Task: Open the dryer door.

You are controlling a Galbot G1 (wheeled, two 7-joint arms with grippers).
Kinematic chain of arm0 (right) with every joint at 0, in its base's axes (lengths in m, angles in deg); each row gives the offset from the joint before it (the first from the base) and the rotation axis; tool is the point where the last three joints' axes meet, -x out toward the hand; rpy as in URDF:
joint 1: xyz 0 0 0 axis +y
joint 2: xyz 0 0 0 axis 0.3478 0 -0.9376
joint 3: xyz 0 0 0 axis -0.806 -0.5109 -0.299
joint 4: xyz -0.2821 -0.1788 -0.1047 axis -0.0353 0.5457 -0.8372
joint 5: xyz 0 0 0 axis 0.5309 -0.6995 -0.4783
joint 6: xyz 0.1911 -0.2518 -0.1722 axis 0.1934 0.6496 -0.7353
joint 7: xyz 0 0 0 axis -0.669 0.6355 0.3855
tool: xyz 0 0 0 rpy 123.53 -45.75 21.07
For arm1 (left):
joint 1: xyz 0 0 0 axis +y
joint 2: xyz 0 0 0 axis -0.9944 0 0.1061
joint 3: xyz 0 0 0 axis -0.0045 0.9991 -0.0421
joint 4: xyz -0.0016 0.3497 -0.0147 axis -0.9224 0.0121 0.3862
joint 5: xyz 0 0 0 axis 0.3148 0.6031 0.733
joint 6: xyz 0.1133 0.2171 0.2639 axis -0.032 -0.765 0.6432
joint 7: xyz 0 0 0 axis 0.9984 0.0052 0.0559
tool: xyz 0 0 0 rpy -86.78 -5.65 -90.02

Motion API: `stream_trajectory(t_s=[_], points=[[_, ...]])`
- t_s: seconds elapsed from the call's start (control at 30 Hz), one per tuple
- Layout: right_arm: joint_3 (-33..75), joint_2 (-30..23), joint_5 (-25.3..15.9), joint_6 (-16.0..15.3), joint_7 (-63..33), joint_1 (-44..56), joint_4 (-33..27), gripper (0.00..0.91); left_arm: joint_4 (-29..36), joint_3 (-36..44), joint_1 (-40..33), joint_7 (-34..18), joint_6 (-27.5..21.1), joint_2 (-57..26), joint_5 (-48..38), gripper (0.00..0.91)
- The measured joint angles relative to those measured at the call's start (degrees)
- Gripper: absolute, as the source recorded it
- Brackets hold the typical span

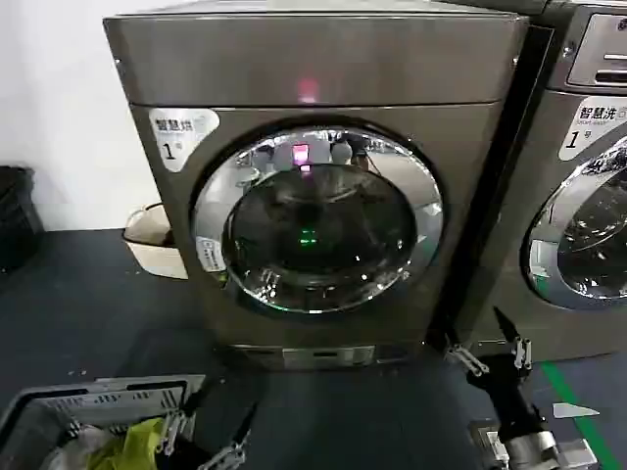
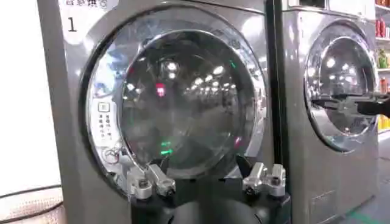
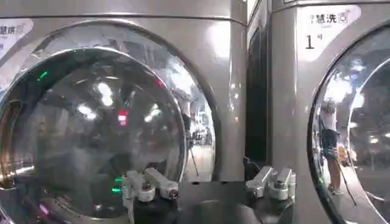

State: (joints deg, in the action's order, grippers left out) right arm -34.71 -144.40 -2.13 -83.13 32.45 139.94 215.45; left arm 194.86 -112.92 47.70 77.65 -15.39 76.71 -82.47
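Observation:
The grey dryer (image 1: 323,69) stands in the middle of the head view, its round chrome-rimmed glass door (image 1: 315,220) shut flat against the front. My left gripper (image 1: 217,421) hangs low before the dryer's lower left, open and holding nothing; in its wrist view the gripper (image 2: 204,173) faces the door (image 2: 177,97) from a short way off. My right gripper (image 1: 493,343) is open too, low at the dryer's lower right corner near the gap between the machines. In the right wrist view that gripper (image 3: 210,179) points at the door's right rim (image 3: 195,109).
A second machine (image 1: 588,196) stands close on the right. A white basin (image 1: 152,240) sits on the floor left of the dryer, with a black bin (image 1: 15,215) farther left. A grey basket (image 1: 88,406) of laundry lies at the lower left. Green tape (image 1: 563,392) marks the dark floor.

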Motion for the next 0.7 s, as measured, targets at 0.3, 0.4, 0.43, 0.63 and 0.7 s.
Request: stream_trajectory(t_s=[0.3,0.4,0.43,0.63,0.7], points=[[-2.46,7.95,7.95,-6.10,3.85,-8.28,-4.84,0.907,-0.01,-0.03,-0.10,0.39,-0.40,-0.21,0.98,0.907],[-4.74,11.96,10.74,-7.86,4.05,-11.73,-6.15,0.907,0.05,-0.49,-0.09,1.43,-0.48,-0.33,1.08,0.907],[-5.70,13.42,10.89,-8.07,4.00,-12.94,-6.71,0.907,0.14,-0.49,-0.03,1.43,-0.62,-0.32,1.08,0.907],[-13.22,19.94,8.90,-7.79,3.85,-19.03,-9.46,0.907,0.64,-0.63,0.20,1.36,-0.87,0.02,1.72,0.907],[-16.27,20.65,7.56,-7.44,3.79,-20.84,-10.41,0.907,0.47,-0.69,0.26,1.36,-0.95,0.21,2.01,0.907]])
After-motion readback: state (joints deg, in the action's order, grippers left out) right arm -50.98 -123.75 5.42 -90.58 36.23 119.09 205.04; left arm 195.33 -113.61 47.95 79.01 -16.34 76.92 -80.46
